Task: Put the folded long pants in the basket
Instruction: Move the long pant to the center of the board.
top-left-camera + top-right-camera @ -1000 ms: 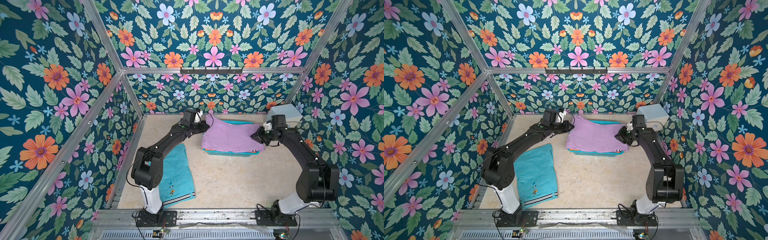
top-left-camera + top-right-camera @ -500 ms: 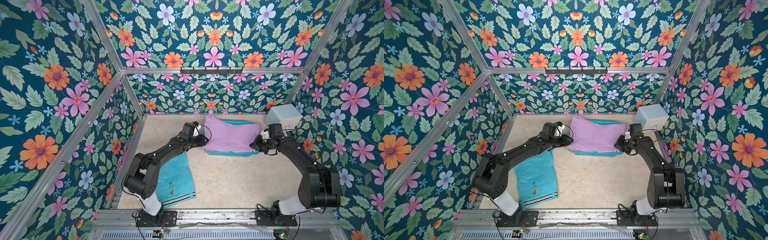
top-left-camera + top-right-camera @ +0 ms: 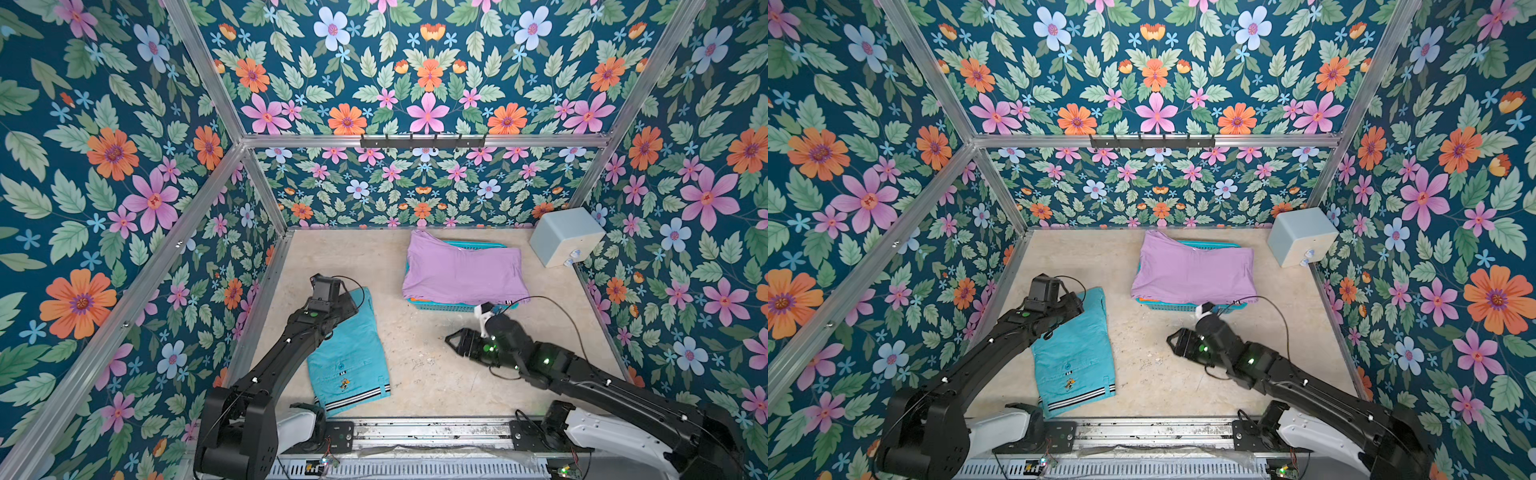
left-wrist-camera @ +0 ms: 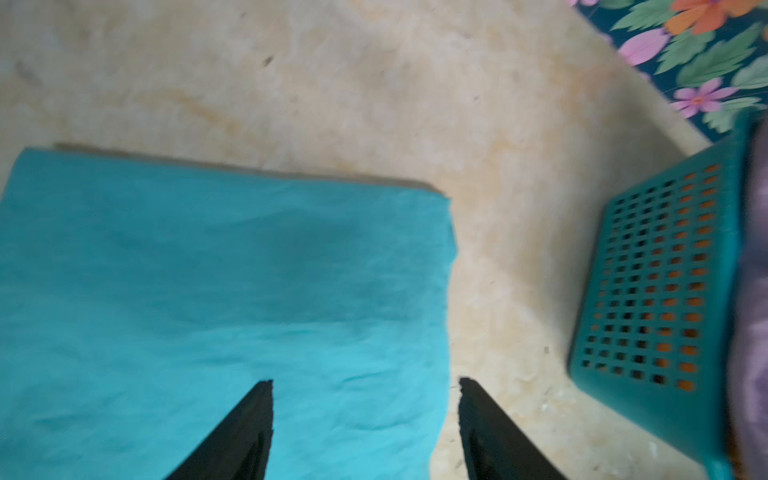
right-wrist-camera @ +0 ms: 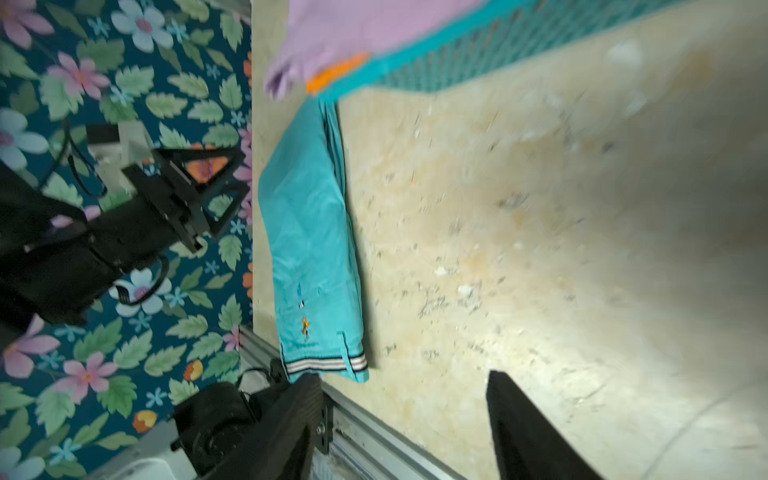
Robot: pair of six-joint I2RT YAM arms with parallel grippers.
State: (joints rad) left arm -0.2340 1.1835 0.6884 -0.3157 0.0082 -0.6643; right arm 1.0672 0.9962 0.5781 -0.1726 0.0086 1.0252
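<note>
At 9 o'clock on the beige stone-look tabletop (image 3: 419, 374), the left claw (image 4: 365, 380) has let go of the lilac-purple folded cloth pants (image 3: 461, 270) and pulled back. Its jaws now stand spread, hovering over the far end of the turquoise folded cloth pants with the striped black-white waistband (image 3: 353, 357), apart from the cloth as far as the wrist view shows.

That turquoise pair lies flat on the tabletop, its long axis running 12 to 6, waistband toward 6 by the rail.

Toward 12, the lilac pair, a second ago carried between both claws, now rests on top of the rectangular teal perforated plastic basket (image 3: 440, 306). Its long axis runs 9 to 3 and its edges overhang the rim. Orange cloth (image 5: 336, 72) peeks out beneath it.

The right claw (image 5: 405, 374) has also released and retreated toward 7, jaws spread over bare tabletop, holding nothing.

I judge the lilac pair delivered, and the turquoise pair the only one still outside.
</note>
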